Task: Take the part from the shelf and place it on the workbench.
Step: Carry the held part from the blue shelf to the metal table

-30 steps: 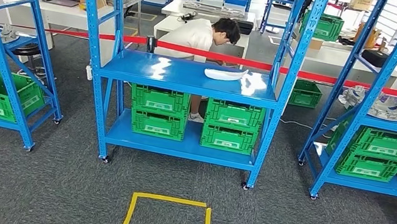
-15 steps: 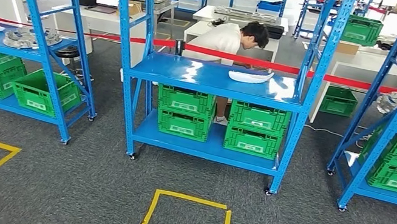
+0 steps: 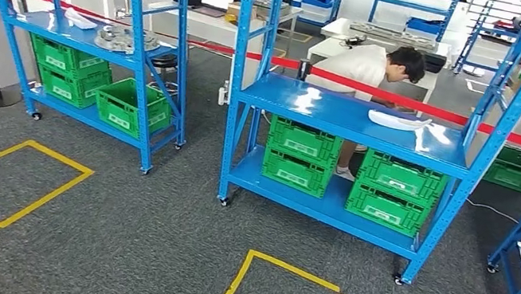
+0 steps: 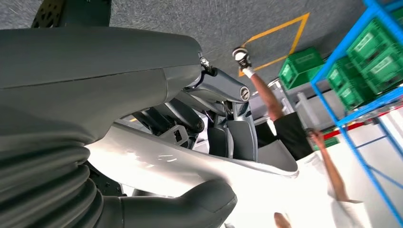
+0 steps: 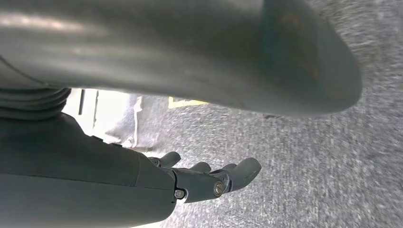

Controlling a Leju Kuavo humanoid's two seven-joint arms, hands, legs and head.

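The part (image 4: 190,166) is a long, smooth, white curved panel with a glossy face, tapering to a thin edge at one end. It lies in the left hand (image 4: 199,142), clamped between the thick thumb on one face and the dark fingers (image 4: 237,135) on the other.

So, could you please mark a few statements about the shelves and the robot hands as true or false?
1. A white part lies on the middle shelf's upper level. True.
2. The crates under it are red. False: the crates are green.
3. A person bends over behind that shelf. True.
4. The right robot hand holds a part. False: it holds nothing.
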